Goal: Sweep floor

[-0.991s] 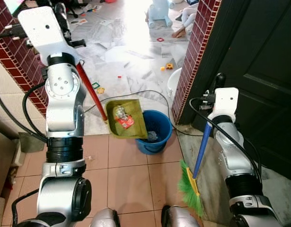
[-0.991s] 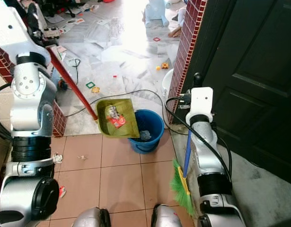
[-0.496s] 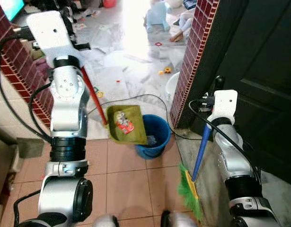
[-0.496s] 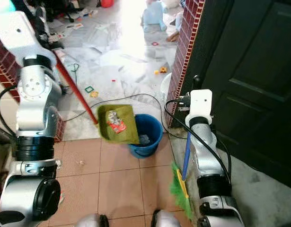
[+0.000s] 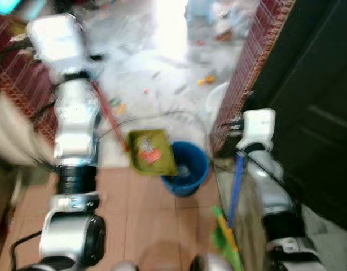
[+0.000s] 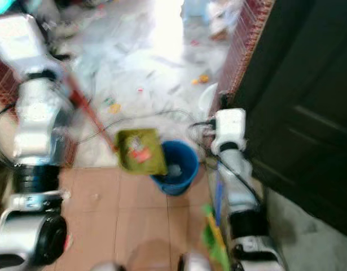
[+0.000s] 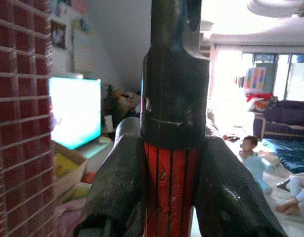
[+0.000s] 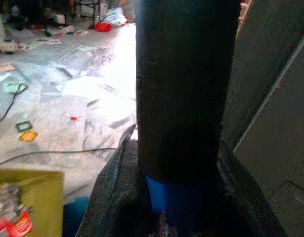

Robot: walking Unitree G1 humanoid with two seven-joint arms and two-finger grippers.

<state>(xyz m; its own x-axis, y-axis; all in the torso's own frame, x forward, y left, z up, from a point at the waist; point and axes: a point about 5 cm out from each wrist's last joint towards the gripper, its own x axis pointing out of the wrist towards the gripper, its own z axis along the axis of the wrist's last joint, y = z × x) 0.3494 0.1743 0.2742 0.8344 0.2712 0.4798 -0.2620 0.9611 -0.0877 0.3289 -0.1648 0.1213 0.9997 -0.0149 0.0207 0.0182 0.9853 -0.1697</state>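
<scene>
A green dustpan (image 5: 150, 152) on a long red handle (image 5: 108, 116) hangs tilted over the left rim of a blue bucket (image 5: 190, 169). A red and white wrapper (image 5: 148, 151) and other litter lie in the pan. My left gripper (image 7: 170, 197) is shut on the red handle just below its black cap. At my right side stands a broom with a blue handle (image 5: 236, 183) and green bristles (image 5: 223, 240) on the floor. My right gripper (image 8: 177, 202) is shut on the blue handle under its black grip. Both eye views are blurred.
A dark door (image 5: 314, 90) and a red brick pillar (image 5: 252, 68) stand on the right, and a brick wall (image 5: 12, 84) on the left. A black cable (image 5: 162, 116) and small toys lie on the grey floor beyond. A person (image 7: 255, 158) sits far off.
The whole picture has shifted and blurred, so the camera has moved. The dustpan stays over the bucket's left rim and the broom stays at my right side.
</scene>
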